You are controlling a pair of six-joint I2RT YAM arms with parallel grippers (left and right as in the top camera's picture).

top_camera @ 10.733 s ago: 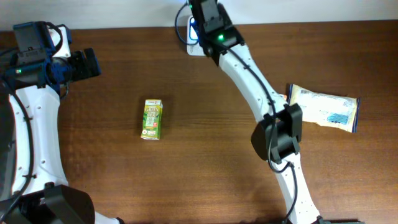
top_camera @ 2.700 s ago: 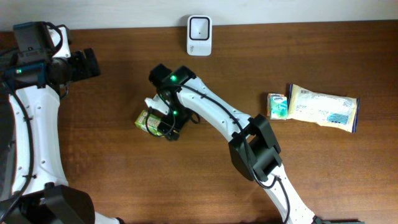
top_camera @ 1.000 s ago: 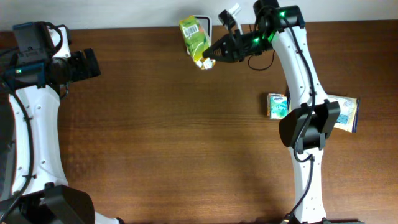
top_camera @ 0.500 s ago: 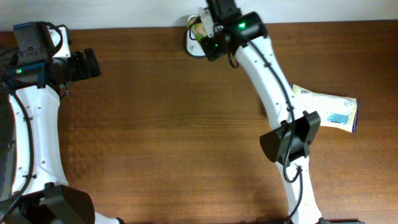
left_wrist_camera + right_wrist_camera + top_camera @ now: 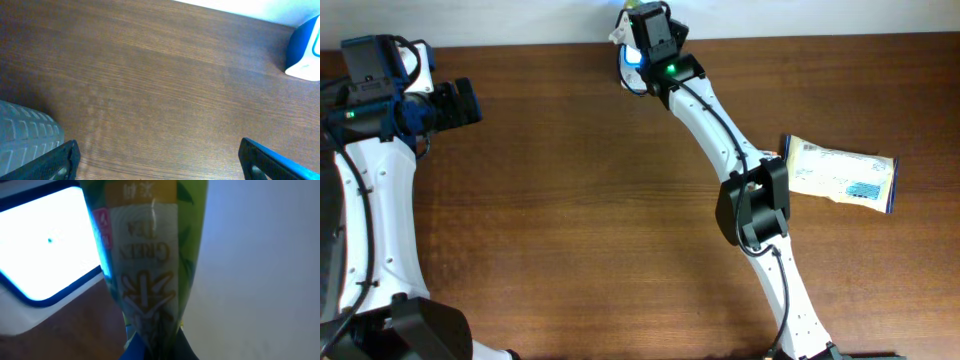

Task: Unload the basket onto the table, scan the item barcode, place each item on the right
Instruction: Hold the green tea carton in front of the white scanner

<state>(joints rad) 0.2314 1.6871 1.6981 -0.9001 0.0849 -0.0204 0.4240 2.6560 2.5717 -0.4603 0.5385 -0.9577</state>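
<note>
The small green and yellow soft plastic tea packet [image 5: 150,280] fills the right wrist view. Its pale front panel carries the words GREEN TEA in gold, upside down to this camera, above white brush characters. A yellow band and a pink tab sit near its far end. It is lifted off the tabletop at the far edge, a little right of the middle, and the overhead camera barely sees it under the wrist. The right tool [image 5: 155,347] is closed tight on the near end of the packet, and only a sliver of its dark blue fingers shows at the bottom of that view.

Just beside the carton lies the white rounded plastic scanner [image 5: 40,265], its bright face ringed with a glowing blue line. From overhead its blue light [image 5: 633,58] shows under the arm.

The dark brown wood-grain tabletop [image 5: 570,200] runs wide and matte, its grain going left to right. A plain white wall [image 5: 260,255] rises straight behind its far edge.

Near the right edge lies a flat white and blue plastic packet [image 5: 840,172], well apart from the scanner.

At the far left corner the left tool [image 5: 460,103] hangs with its jaws spread wide and nothing between them, above bare wood.
</note>
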